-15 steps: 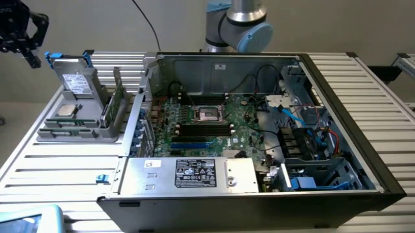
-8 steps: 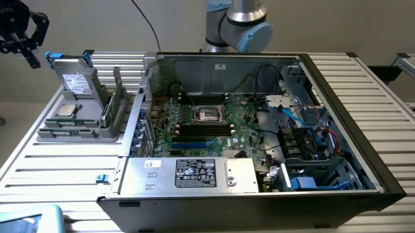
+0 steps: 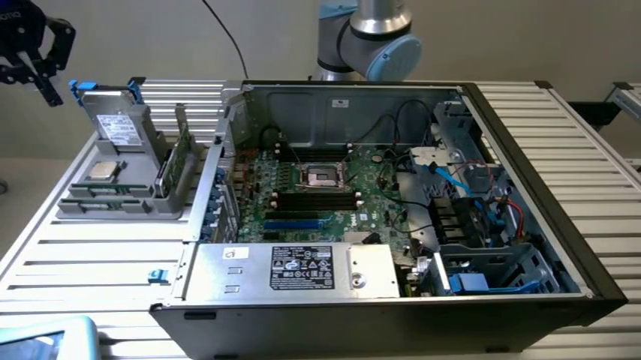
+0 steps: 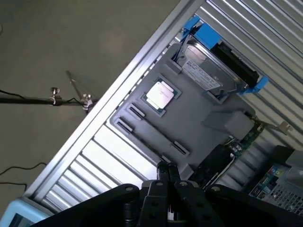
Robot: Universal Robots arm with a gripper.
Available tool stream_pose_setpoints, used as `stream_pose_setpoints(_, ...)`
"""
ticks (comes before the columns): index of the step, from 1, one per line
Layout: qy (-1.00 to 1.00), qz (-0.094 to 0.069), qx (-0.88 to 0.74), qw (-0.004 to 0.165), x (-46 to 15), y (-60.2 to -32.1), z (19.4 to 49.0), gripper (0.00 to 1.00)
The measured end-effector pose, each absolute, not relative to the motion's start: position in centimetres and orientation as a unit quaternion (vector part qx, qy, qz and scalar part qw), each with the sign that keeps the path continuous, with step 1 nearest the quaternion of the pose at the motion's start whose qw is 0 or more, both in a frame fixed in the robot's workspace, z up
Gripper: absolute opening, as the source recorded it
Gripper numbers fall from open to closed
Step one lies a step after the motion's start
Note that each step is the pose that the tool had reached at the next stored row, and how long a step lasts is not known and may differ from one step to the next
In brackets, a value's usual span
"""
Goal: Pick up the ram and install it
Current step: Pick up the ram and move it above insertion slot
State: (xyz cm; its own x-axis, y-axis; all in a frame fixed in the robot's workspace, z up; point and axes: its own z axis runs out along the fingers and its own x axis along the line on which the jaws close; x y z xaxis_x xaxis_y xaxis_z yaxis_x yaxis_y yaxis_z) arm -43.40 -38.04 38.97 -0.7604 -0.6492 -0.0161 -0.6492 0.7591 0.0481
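At the exterior view's left, our pincer [image 3: 46, 90] hangs up high, its fingers pressed together on nothing. Next, the ram [image 3: 179, 161] stands on its long edge in the grey holder [image 3: 110, 204]; we think that makes it easy to pinch. It is thin, long and green. The open computer [image 3: 331, 112] sits further right.

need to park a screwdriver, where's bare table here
Most room: the table slats between the holder and the near edge, on the exterior view's left of the case; only a small blue clip and, in the near left corner, a blue-framed screen sit there. A narrower bare strip runs along the case's other side. Crowded: the holder, with drive, processor and ram, and inside the case.
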Motion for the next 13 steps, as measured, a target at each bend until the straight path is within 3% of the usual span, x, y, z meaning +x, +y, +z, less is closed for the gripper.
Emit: stream_pose_setpoints(13, -0.89, -0.025, 0.454, 0.004, -43.4, -38.04, 38.83, 0.11)
